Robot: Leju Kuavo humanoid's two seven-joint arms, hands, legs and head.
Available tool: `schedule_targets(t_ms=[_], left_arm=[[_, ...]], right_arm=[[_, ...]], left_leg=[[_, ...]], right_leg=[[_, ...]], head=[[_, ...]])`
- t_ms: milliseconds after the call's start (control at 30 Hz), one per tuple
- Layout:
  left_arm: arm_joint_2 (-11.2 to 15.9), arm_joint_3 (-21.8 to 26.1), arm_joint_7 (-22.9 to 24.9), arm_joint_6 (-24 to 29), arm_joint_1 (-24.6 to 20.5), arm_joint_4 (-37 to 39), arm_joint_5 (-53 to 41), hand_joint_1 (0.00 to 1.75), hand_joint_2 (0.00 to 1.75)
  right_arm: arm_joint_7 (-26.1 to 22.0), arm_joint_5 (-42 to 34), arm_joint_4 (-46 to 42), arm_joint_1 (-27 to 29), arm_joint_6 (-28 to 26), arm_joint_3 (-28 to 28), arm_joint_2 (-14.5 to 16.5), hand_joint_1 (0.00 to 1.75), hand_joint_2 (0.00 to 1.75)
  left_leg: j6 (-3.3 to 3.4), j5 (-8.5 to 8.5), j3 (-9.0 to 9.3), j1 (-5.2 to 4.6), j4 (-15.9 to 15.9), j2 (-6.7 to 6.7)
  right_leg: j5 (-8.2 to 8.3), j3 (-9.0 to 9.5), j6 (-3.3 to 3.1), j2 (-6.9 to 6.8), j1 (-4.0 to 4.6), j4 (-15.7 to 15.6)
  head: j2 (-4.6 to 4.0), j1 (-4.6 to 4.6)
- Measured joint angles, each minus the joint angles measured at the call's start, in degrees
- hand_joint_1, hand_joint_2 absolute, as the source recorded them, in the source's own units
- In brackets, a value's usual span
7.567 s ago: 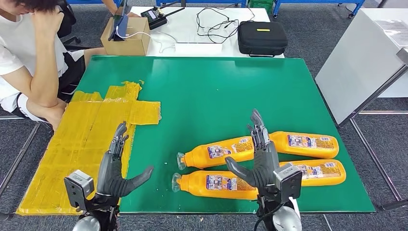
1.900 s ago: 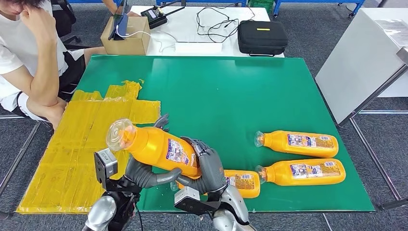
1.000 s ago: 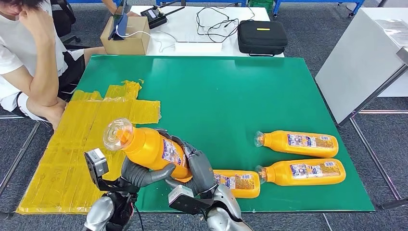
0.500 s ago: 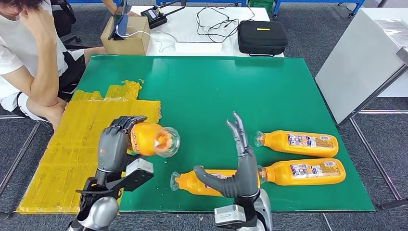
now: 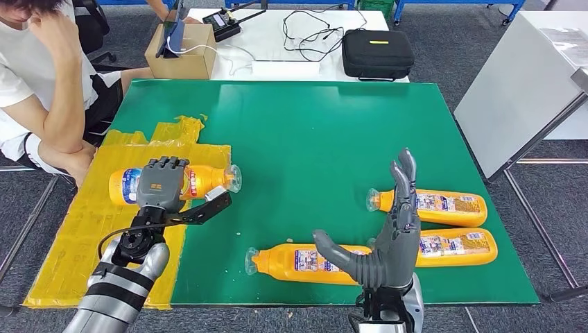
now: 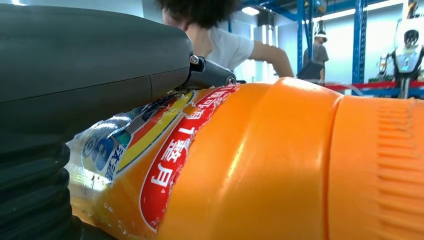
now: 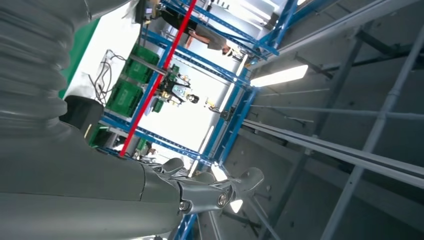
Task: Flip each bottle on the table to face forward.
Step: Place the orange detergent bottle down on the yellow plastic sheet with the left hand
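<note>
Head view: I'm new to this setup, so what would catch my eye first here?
Orange bottles against the green table: the left hand grips one bottle lying over the yellow taped patch, its cap pointing right. Three more bottles lie at the near right. The right hand stands open above them.

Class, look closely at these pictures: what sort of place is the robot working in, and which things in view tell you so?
Most likely a robotics lab or industrial workshop. Clues: a green work table patched with yellow tape, a side desk with cables and a black equipment case, and tall blue steel racking under a high ceiling.
</note>
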Motion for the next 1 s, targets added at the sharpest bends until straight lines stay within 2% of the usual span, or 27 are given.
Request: schedule_targets(t_ms=[133,233,333,433,467,567,600,1000], left_arm=[[0.2,0.16,0.41,-0.32,-1.06,2.73,0.0,1.75,1.75],[0.21,0.59,2.87,-2.67,-2.52,5.67,-0.38,1.75,1.75],[0.2,1.56,4.26,-4.15,-4.85,11.73,0.2,1.75,1.75],[0.17,2.71,4.2,-3.05,-6.42,18.19,1.47,1.75,1.75],[0.15,3.04,4.2,-2.63,-6.71,19.86,1.66,1.53,1.75],[-0.05,3.85,3.97,-2.21,-7.94,23.82,2.25,0.23,1.75],[-0.16,4.03,3.95,-2.21,-8.46,24.97,2.34,0.0,1.75],[-1.01,4.65,5.1,-1.04,-12.07,32.56,1.8,0.0,1.75]], right_arm=[[-0.04,-0.12,-0.46,-0.03,0.01,-0.16,-0.02,0.0,1.75],[-0.06,-1.21,-0.52,-0.09,0.83,-0.16,-0.01,0.0,1.75],[0.77,-1.67,-0.45,-0.18,2.05,-0.16,0.0,0.0,1.75],[1.77,-1.34,0.07,-0.38,3.11,-0.16,-0.01,0.0,1.75],[1.96,-1.15,0.33,-0.46,3.38,-0.16,-0.01,0.0,1.75],[2.67,-0.73,1.35,-0.77,4.14,-0.15,-0.02,0.0,1.75],[2.93,-0.62,1.72,-0.92,4.43,-0.15,-0.02,0.0,1.75],[4.93,1.58,4.78,-1.99,6.91,0.5,-0.03,0.0,1.75]], left_leg=[[0.0,0.0,-0.04,0.0,0.0,0.0],[0.0,0.0,-0.06,0.0,0.0,-0.02],[-0.01,0.01,-0.05,0.0,0.0,0.01],[-0.05,0.04,-0.05,0.01,0.0,0.02],[-0.06,0.05,-0.05,0.02,0.0,0.01],[-0.06,0.06,-0.04,0.02,0.0,-0.15],[-0.06,0.07,-0.03,0.02,0.0,-0.21],[-0.27,0.3,0.14,0.02,-0.05,-0.27]], right_leg=[[0.0,-0.04,0.0,0.0,0.0,0.0],[0.0,-0.05,0.0,0.0,0.0,-0.01],[0.01,-0.05,-0.01,0.0,0.0,0.0],[0.02,-0.06,-0.02,0.01,0.0,0.02],[0.02,-0.06,-0.02,0.0,0.0,0.03],[0.01,0.01,-0.01,-0.03,0.0,0.03],[0.0,0.04,-0.01,-0.04,0.0,0.03],[0.18,0.05,-0.22,-0.04,0.01,0.22]], head=[[0.0,0.0],[0.0,0.01],[0.0,0.0],[0.0,0.0],[0.0,0.0],[0.0,-0.01],[0.0,0.0],[0.0,-0.01]])
